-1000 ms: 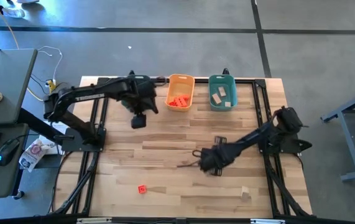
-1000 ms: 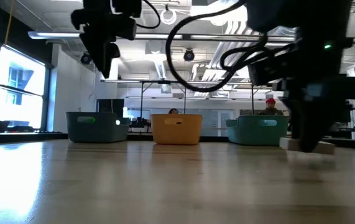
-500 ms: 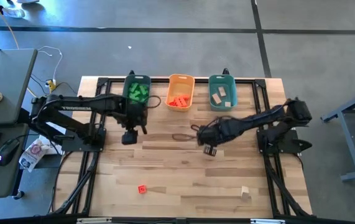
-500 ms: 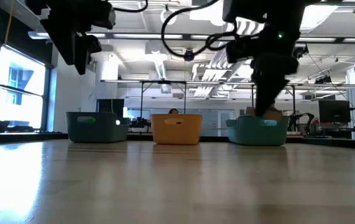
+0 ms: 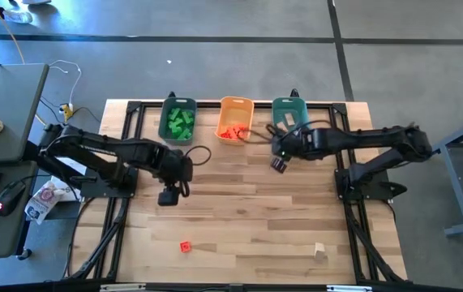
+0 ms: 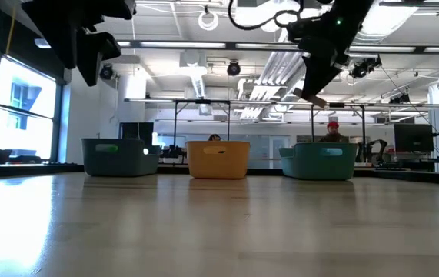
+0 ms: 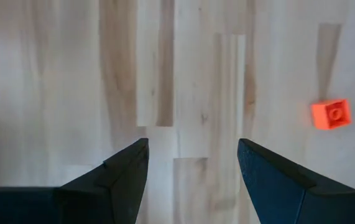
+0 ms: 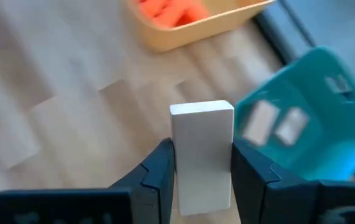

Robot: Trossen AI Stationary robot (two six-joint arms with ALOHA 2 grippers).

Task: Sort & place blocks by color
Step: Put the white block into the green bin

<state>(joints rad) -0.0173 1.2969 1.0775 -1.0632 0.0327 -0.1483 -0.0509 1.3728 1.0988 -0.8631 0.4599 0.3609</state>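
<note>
Moved: right gripper (image 8: pixel 202 171) has swung from table centre toward the bins, upper centre-right.
Hold: tan block (image 8: pixel 202 152) clamped between its fingers.
Left gripper (image 7: pixel 193 171): spread, empty; red block (image 7: pixel 331 114) lies apart, right.

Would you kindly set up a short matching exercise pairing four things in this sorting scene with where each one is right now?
Things:
1. tan block
2. red block
3. green blocks
4. left gripper

Places:
A. in the left teal bin
B. alone on the table, near its front edge
C. hanging open over bare table, holding nothing
D. clamped in the right gripper, in front of the right teal bin

Pairs: 1-D, 2-B, 3-A, 4-C
</note>
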